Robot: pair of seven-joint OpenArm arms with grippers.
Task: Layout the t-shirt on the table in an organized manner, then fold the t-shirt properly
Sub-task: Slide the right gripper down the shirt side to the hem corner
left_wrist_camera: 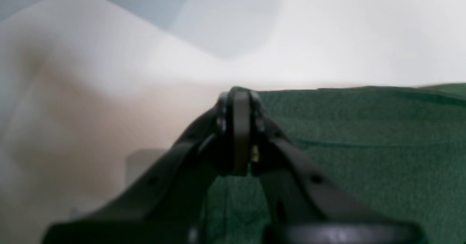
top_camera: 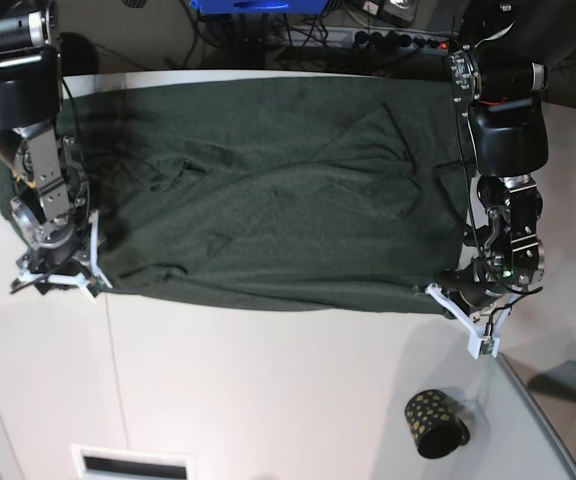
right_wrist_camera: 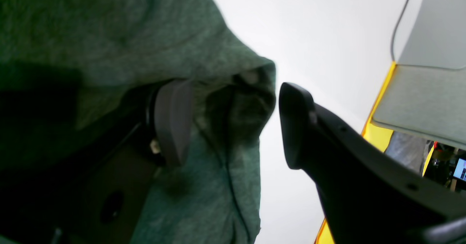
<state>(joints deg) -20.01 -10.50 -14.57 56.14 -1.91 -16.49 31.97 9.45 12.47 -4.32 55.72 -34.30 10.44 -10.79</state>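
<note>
The dark green t-shirt (top_camera: 268, 190) lies spread wide across the white table (top_camera: 268, 380), with creases near its middle. My left gripper (top_camera: 455, 290) sits at the shirt's near right corner. In the left wrist view its fingers (left_wrist_camera: 238, 127) are pressed together at the fabric's edge (left_wrist_camera: 364, 134). My right gripper (top_camera: 63, 275) is at the shirt's near left corner. Seen from the right wrist, the right gripper (right_wrist_camera: 233, 122) is open, and a folded hem of the t-shirt (right_wrist_camera: 240, 102) hangs loose between the fingers, against the left pad (right_wrist_camera: 173, 120).
A small black cup with gold dots (top_camera: 433, 422) lies on the table at the front right, near the curved table edge (top_camera: 538, 420). Cables and a power strip (top_camera: 398, 38) run behind the table. A yellow strip (right_wrist_camera: 378, 134) borders the table in the right wrist view.
</note>
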